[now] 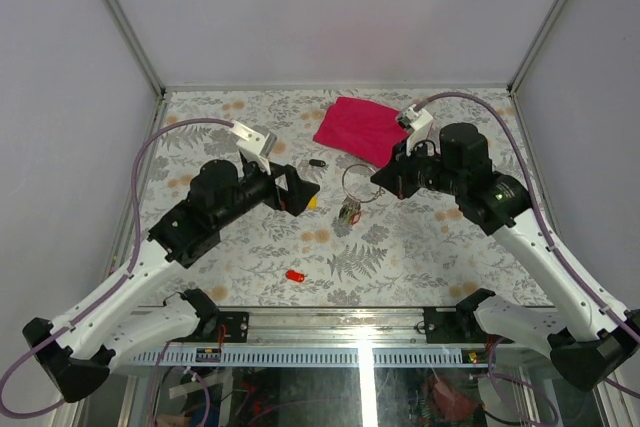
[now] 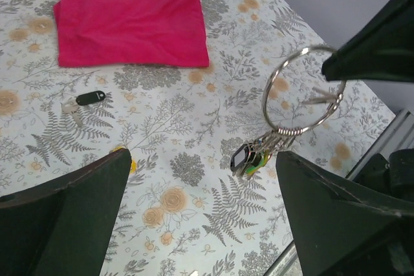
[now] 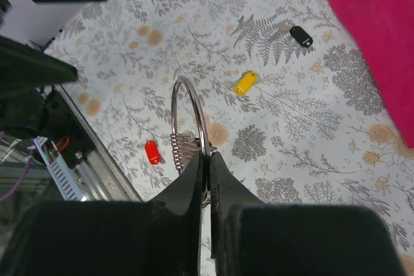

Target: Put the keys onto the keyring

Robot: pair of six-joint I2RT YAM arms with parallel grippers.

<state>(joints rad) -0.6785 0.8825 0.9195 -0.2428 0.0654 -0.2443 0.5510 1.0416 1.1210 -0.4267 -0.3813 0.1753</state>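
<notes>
Over the desk, my right end effector pinches the keyring upright; my left end effector gapes empty. Both the yellow key and the red key lie loose on it, so I judge all threading remains.

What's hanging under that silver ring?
A bunch of small keys, black, green and red heads showing. The ring is pinched in the right end effector.

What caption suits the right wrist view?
Right tool grips the keyring; yellow key, red key and black key lie loose on the table.
</notes>
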